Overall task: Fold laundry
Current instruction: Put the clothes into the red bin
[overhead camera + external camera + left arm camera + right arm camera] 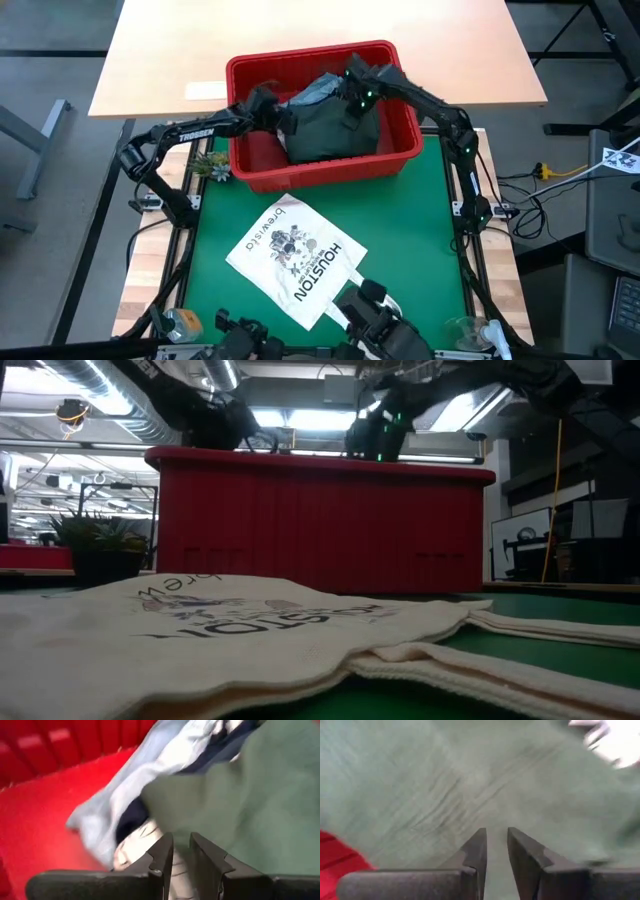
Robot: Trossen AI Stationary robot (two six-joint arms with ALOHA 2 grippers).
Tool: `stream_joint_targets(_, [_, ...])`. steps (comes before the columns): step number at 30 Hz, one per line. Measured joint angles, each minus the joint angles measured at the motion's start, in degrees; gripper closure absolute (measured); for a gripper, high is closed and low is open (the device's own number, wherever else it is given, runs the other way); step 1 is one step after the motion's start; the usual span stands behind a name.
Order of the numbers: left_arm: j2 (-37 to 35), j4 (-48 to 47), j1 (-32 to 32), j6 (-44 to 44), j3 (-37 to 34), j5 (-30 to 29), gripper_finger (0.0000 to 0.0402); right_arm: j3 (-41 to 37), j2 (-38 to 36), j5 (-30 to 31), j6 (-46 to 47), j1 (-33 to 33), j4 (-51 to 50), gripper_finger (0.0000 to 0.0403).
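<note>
The laundry lies heaped in a red slotted basket (320, 172) at the far side of the green mat. A dark olive green garment (330, 130) is on top, over light blue denim (315, 92). In the left wrist view, navy cloth (131, 817) and white printed cloth (137, 840) show under the denim (150, 765). My left gripper (283, 113) reaches into the basket from its left side, its fingers (181, 842) a narrow gap apart just short of the pile's edge. My right gripper (355, 100) points down over the olive garment (445, 780), its fingers (497, 837) also narrowly apart.
A white "HOUSTON" tote bag (297, 258) lies flat on the green mat in front of the basket, with its handles (560, 628) toward the near right. A small plant (212, 165) stands by the basket's left corner. A wooden tabletop (300, 30) lies beyond the basket.
</note>
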Motion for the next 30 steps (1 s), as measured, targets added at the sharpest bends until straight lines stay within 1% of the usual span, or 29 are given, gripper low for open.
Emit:
stream_joint_targets(4, [-1.2,0.1,0.0,0.0,3.3,1.1,0.0341,10.2,-0.1,2.6,-3.4,0.0,-4.7,0.0324])
stream_joint_targets(6, [-1.2,0.7,0.0,0.0,4.7,1.9,0.0341,13.8,-0.2,3.4,-4.8,-0.3,-5.5,0.0324])
stream_joint_targets(9, [-1.2,0.7,0.0,0.0,5.2,2.0,0.0341,11.4,-2.8,3.2,-5.5,-1.4,-1.1,0.0324])
stream_joint_targets(12, [-1.2,0.9,0.0,0.8,5.2,1.6,0.0341,11.0,-2.5,1.8,-5.6,-3.5,-1.6,0.0324])
stream_joint_targets(15, [-0.6,1.0,0.0,4.1,5.3,-0.4,0.0341,11.0,-0.5,0.7,-5.1,-5.7,-0.1,0.0324])
stream_joint_targets(21, [4.1,1.8,0.0,4.4,5.3,-0.7,0.0341,11.0,4.9,-0.8,-0.6,-9.3,2.5,0.0324])
stream_joint_targets(26, [9.4,1.7,0.1,4.4,5.3,-0.6,0.0341,11.0,9.1,-0.8,0.5,-10.4,2.3,0.0324])
stream_joint_targets(30, [10.9,1.7,0.5,4.4,5.3,0.0,0.0341,11.0,10.1,-0.8,0.5,-10.5,2.2,0.0324])
